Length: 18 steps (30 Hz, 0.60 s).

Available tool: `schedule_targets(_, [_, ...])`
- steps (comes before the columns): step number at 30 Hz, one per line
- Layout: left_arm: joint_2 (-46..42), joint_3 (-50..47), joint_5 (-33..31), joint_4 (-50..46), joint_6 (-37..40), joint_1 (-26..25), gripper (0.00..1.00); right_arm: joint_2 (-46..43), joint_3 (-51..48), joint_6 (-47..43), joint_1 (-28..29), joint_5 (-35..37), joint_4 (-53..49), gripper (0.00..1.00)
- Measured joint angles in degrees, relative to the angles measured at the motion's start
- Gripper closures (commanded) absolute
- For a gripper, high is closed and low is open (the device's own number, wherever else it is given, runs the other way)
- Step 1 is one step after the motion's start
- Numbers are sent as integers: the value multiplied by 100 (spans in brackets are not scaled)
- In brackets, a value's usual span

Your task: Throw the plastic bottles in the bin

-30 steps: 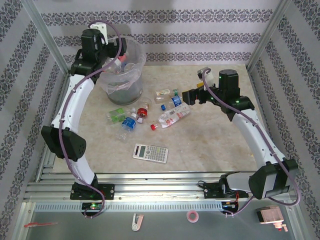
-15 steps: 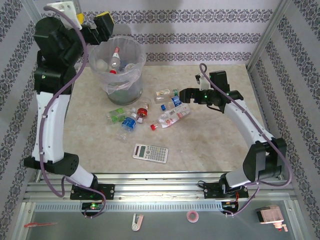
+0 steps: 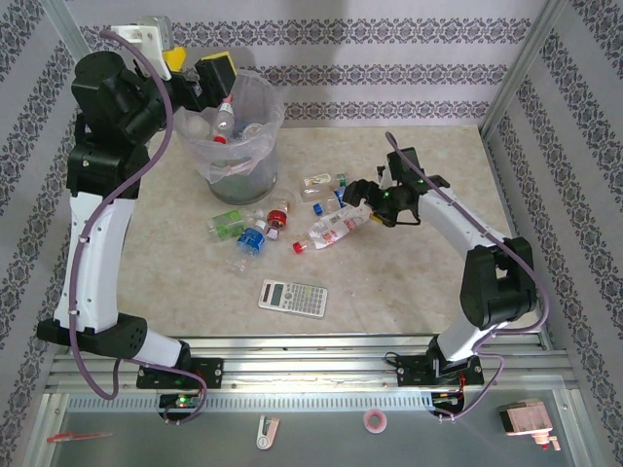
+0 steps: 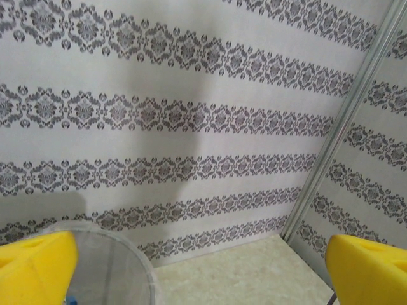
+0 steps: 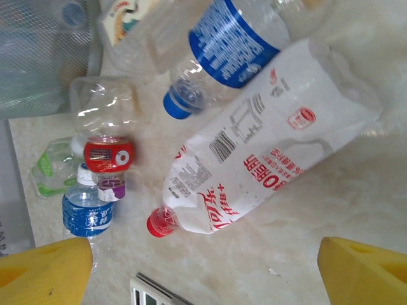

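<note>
Right gripper (image 3: 362, 201) has dropped over the red-capped bottle (image 5: 254, 171), jaws wide, empty. Left gripper (image 3: 195, 70) gapes empty at the bin's (image 3: 261, 146) eleven o'clock. Some bottles are binned, and several bottles (image 3: 251, 236) remain on the desk (image 3: 389, 282).

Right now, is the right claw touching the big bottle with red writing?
Apart. The right wrist view shows bare table between both yellow fingers and the bottle.

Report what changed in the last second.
The left gripper rose from over the bin to above its left rim, open and empty. The right gripper swung left and down, now open over the white-labelled bottle. Nothing was picked up; the bottles on the table and the calculator lie as before.
</note>
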Motion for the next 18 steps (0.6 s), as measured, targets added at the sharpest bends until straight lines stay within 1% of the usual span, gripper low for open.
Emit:
schedule_targets(5, [-96, -221, 15, 4, 0, -17, 0, 7, -295, 385, 37, 4, 79, 14])
schedule_targets(11, [-280, -431, -33, 9, 0, -17, 0, 105, -686, 824, 151, 0, 446, 18])
schedule_targets(13, [-302, -442, -74, 4, 0, -17, 0, 175, -750, 938, 245, 2, 588, 20])
schedule_targets(18, [-334, -496, -120, 7, -2, -17, 0, 487, -745, 1084, 518, 4, 841, 22])
